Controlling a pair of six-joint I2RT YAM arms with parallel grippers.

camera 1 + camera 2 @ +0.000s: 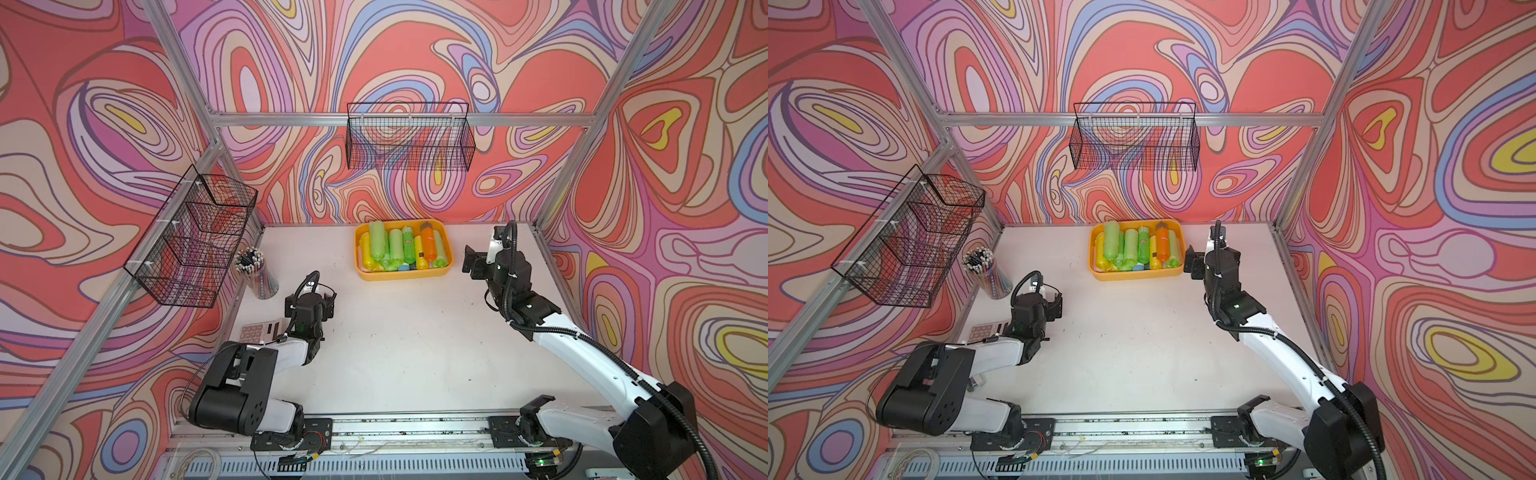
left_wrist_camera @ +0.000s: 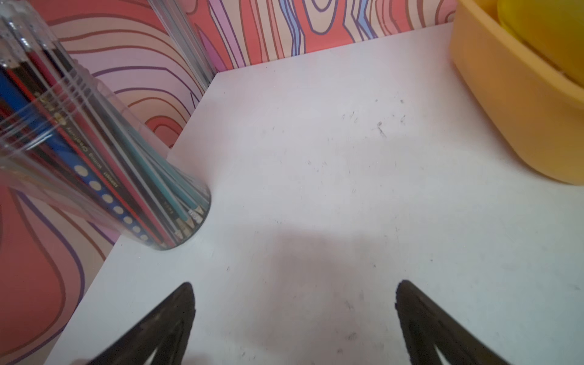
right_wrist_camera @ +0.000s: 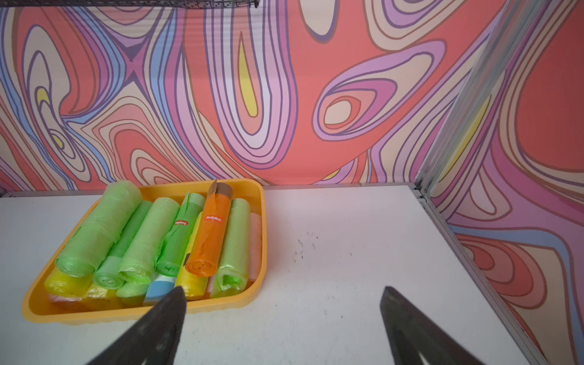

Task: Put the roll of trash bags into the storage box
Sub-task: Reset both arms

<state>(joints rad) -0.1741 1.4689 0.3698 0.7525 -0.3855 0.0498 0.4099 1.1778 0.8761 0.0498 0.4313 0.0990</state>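
The white table [image 1: 395,353] fills the booth floor, and at its twelve o'clock edge sits the yellow-orange storage box [image 1: 401,275], packed with green and yellow rolls. The orange roll of trash bags [image 3: 208,240] lies on top of them, inside the box, towards its two o'clock corner. At the box's three o'clock, just beside its rim, hangs the right gripper [image 3: 284,290]; its fingers [image 3: 158,322] are spread wide with only bare table between them, gripping nothing. At the box's eight o'clock, well apart from it, the left gripper [image 2: 294,290] hovers over the table, its fingers [image 2: 170,316] equally splayed and empty. A clear cup of pencils [image 1: 259,274] stands at the table's ten o'clock.
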